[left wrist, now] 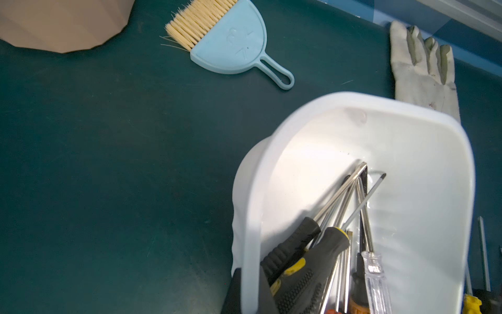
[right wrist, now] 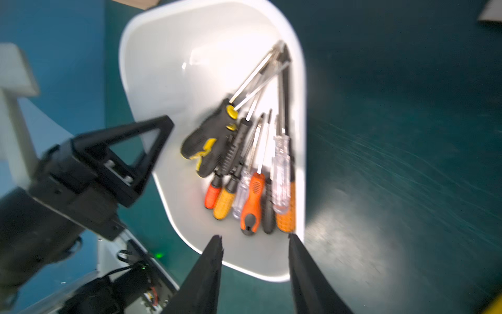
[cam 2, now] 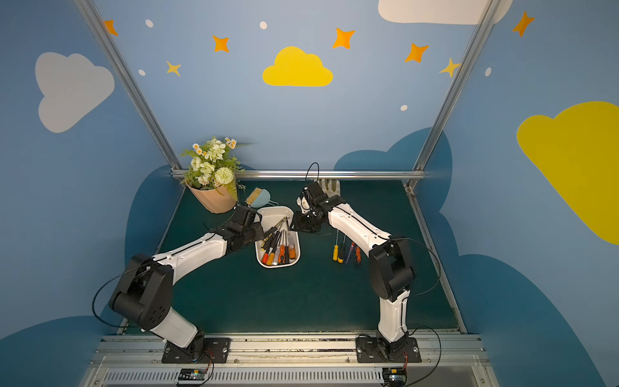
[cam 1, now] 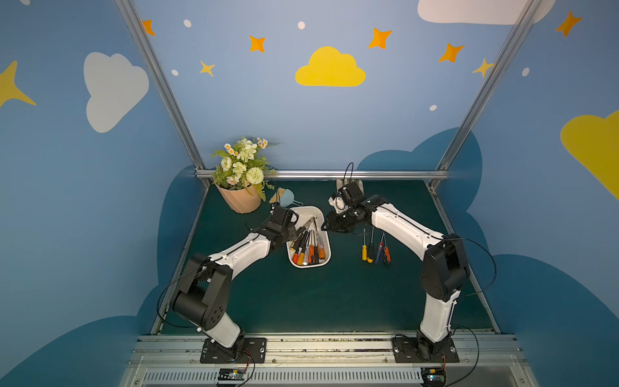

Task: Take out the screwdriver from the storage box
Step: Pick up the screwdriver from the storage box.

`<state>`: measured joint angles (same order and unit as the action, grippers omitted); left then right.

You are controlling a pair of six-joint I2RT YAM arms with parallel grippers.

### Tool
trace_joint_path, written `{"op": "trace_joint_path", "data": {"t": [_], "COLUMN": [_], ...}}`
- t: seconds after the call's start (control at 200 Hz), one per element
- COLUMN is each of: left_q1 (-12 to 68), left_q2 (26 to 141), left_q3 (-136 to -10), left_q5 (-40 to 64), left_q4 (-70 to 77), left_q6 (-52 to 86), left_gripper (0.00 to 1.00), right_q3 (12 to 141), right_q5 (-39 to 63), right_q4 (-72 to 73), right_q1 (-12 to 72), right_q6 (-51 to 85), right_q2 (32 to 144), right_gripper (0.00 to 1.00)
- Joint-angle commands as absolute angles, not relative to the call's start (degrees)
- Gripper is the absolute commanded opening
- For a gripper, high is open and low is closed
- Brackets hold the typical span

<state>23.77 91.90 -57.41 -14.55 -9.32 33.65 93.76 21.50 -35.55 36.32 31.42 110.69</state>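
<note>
The white storage box (cam 1: 306, 214) (right wrist: 190, 68) lies mid-table in both top views, with several screwdrivers (cam 1: 310, 249) (right wrist: 252, 195) lying in it, their handles orange, yellow, black and clear. My left gripper (left wrist: 250, 282) (cam 1: 295, 232) is shut on the box's left rim, beside a black-and-yellow handle (left wrist: 312, 271). My right gripper (right wrist: 254, 239) (cam 1: 325, 228) hovers open over the box's right edge, with nothing between its fingers (right wrist: 214, 250). The right wrist view is blurred.
Several more screwdrivers (cam 1: 375, 249) lie on the green mat to the right of the box. A peach flower pot (cam 1: 238, 201), a blue hand brush (left wrist: 231, 40) and a white glove (left wrist: 423, 73) sit along the back. A metal rail (cam 1: 321, 174) bounds the far edge.
</note>
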Motion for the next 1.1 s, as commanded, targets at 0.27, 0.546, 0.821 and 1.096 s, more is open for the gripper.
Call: {"op": "trace_joint_path", "data": {"t": [0.27, 0.546, 0.821, 1.096], "left_q1": [23.64, 23.64, 23.71, 23.74], "left_q2": [88.15, 88.46, 88.62, 88.70], "left_q3": [-58.10, -58.39, -58.52, -58.77], "left_q5": [-13.44, -13.39, -13.17, -13.16], "left_q4": [-3.86, -4.56, -5.04, -5.36], "left_q6": [34.24, 34.28, 34.51, 34.61], "left_gripper": [0.02, 0.02, 0.02, 0.02], "right_q3": [101.49, 102.34, 106.32, 108.82], "right_q5": [26.41, 22.07, 20.12, 20.53], "right_q4": [-25.71, -25.15, -27.58, -28.36], "right_q1": [41.07, 41.43, 42.62, 42.90], "right_q6": [50.53, 55.34, 56.67, 57.59], "right_q2": [121.91, 124.04, 127.39, 130.30], "right_gripper": [0.49, 0.50, 0.50, 0.49]}}
